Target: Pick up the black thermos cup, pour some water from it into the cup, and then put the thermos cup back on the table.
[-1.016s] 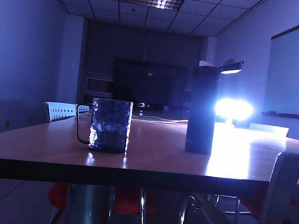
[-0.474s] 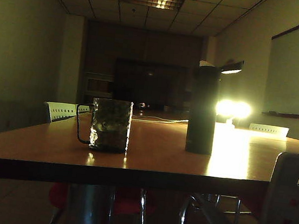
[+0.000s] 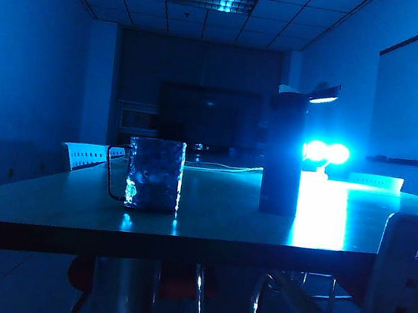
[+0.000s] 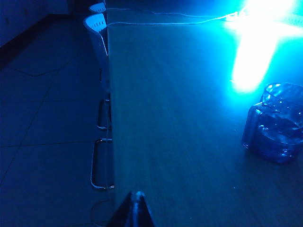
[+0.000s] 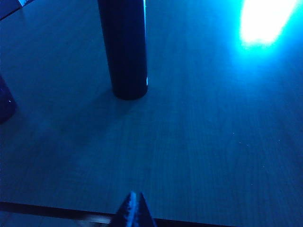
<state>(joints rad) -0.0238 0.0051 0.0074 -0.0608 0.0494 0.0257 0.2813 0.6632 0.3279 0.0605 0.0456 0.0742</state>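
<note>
Lighting gone blue, black thermos cup [image 3: 283, 154] unmoved, both grippers closed

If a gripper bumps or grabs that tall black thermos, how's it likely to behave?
The thermos stands tall and slim on a small base, so a push near its top would probably tip it. Its smooth round wall may slip between fingers. It looks rigid, and possibly heavy if it holds water. Both grippers, left and right, are shut and apart from it.

No legible text, label, brand, number or sign anywhere.
</note>
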